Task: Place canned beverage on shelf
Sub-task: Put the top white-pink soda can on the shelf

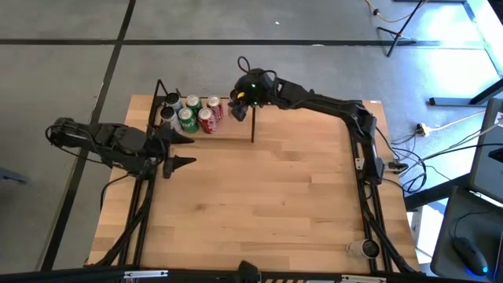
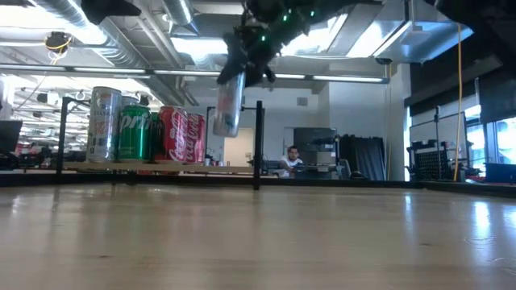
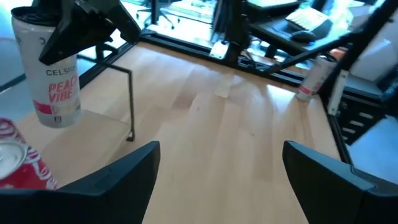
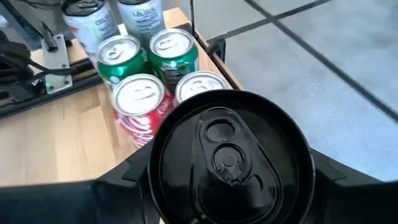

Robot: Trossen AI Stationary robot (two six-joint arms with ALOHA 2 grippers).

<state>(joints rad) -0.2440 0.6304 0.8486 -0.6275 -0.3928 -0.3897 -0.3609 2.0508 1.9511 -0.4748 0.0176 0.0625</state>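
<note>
Cans already fill one end of the shelf (image 1: 228,130): two green cans (image 4: 149,56) and two red cans (image 4: 143,99) stand packed together, with a pair of silver cans (image 4: 106,18) to the left of them. The right gripper (image 1: 240,106) holds another can (image 2: 228,101), a tall white one, clamped near its top and hanging in the air just beside the red pair, above the bare stretch of shelf next to the black post (image 2: 259,145). In the low view this can tilts slightly and its base is clearly off the board. The left gripper (image 1: 179,152) waits near the shelf's front edge with its fingers spread and nothing between them.

The main risk, as I judge it, is the tilt. If the can comes down leaning, its bottom edge may land first and it could topple once released, knocking into the red cans. The gap is also tight: drifting toward the row may shove those cans along, while drifting the other way may strike the post. Releasing before the base rests flat on the board would let it drop and roll.
</note>
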